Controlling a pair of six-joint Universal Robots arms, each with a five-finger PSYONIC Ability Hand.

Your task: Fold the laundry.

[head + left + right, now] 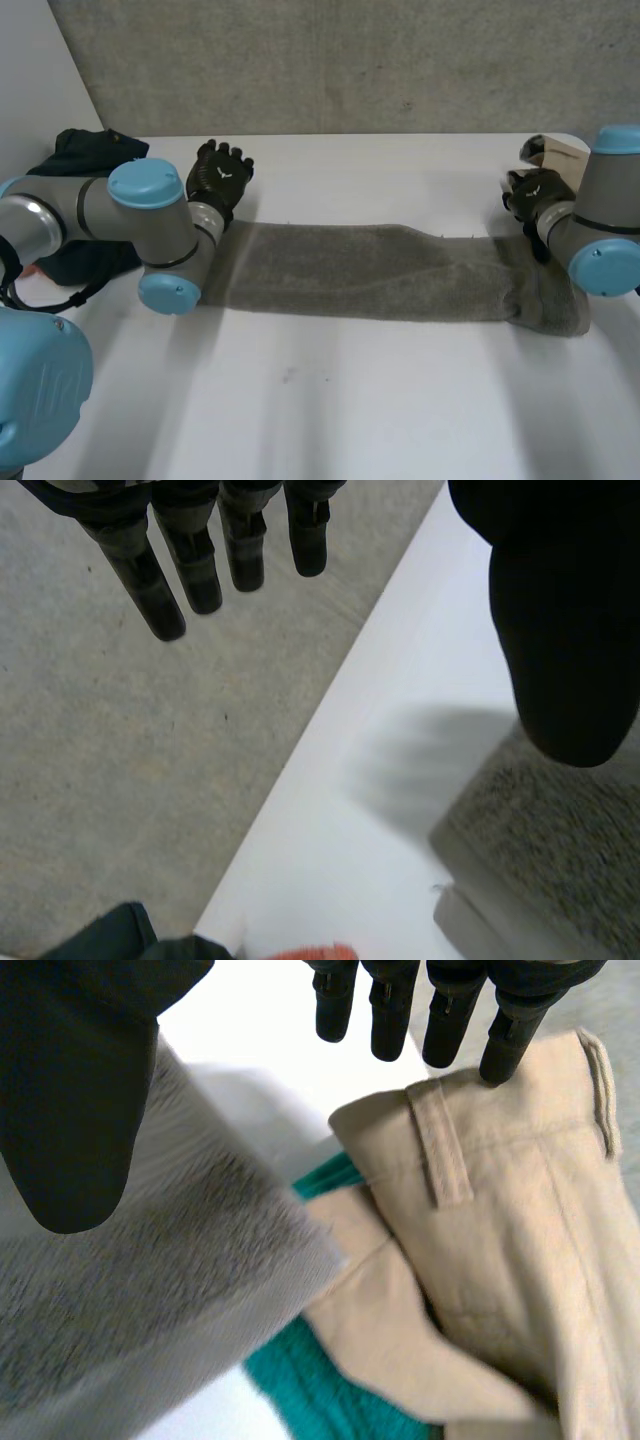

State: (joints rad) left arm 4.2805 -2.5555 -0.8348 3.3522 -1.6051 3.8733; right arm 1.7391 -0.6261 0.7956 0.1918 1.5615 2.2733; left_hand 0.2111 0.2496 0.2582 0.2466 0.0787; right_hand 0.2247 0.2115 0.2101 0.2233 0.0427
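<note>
Stretching across the white table (350,400) lies a grey towel (380,270): at its left end, by dark clothes (75,160), the left hand (220,175) hangs straight-fingered, empty; at its right end is the right hand (535,195), likewise spread, by beige trousers (500,1240).

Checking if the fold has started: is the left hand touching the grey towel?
Apart. In the head view the left hand sits beyond the corner of the grey towel, bare table between; its fingers are straight, holding nothing.
</note>
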